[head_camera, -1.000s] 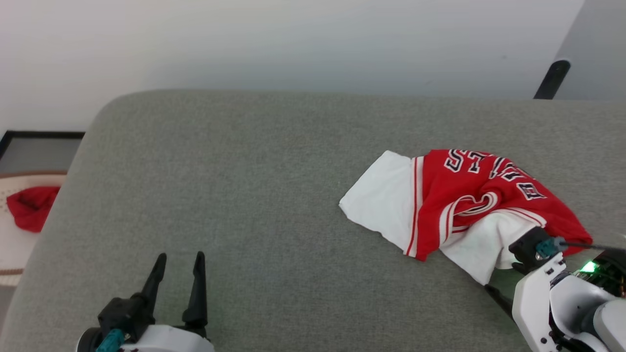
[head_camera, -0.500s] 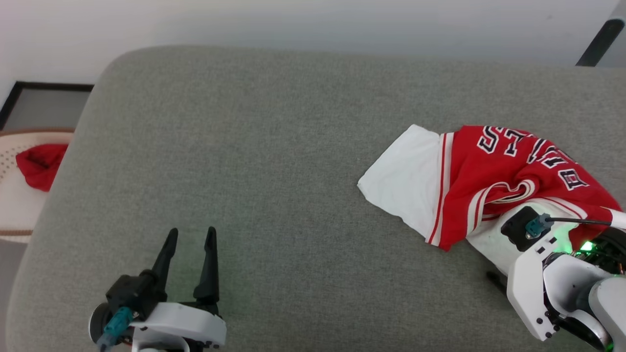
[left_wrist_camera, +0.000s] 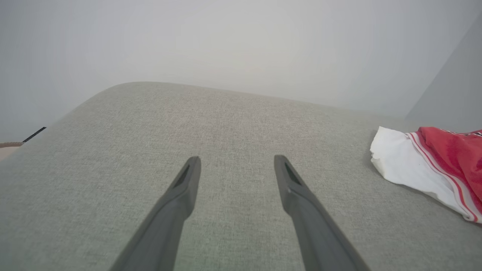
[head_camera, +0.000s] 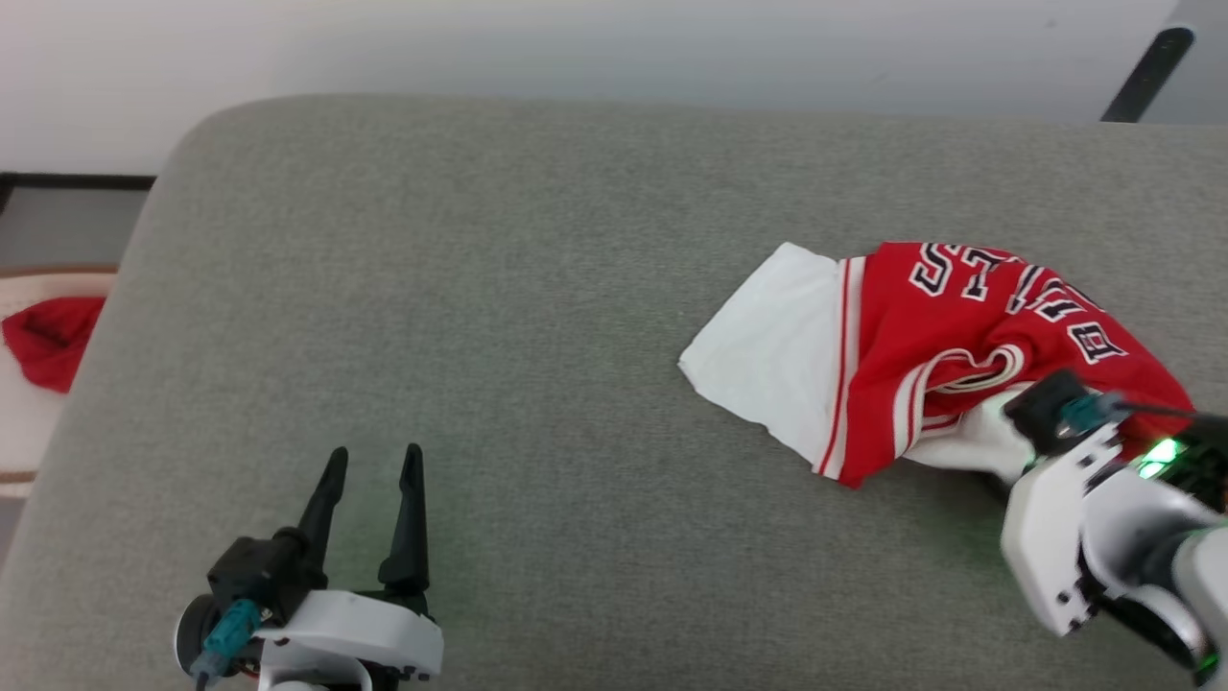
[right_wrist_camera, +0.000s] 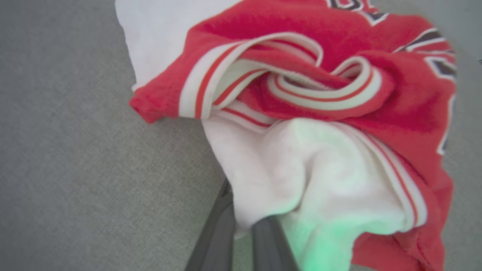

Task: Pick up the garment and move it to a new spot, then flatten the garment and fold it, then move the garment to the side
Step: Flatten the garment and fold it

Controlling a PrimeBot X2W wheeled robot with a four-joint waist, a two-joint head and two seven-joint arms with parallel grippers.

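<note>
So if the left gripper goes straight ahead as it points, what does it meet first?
Probably only the bare grey cushion; the left gripper points past the shirt, which lies off to its right. Depth is unclear.

Block letters on red shirt (head_camera: 921, 326), rotated and creased: "B", "U", "L", "L", "S" legible. No other text readable.

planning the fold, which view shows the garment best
The head view: nearly the whole crumpled garment on the grey cushion. The right wrist view gives a close-up of collar and the sleeve the right gripper holds; the left wrist view catches one sleeve.
</note>
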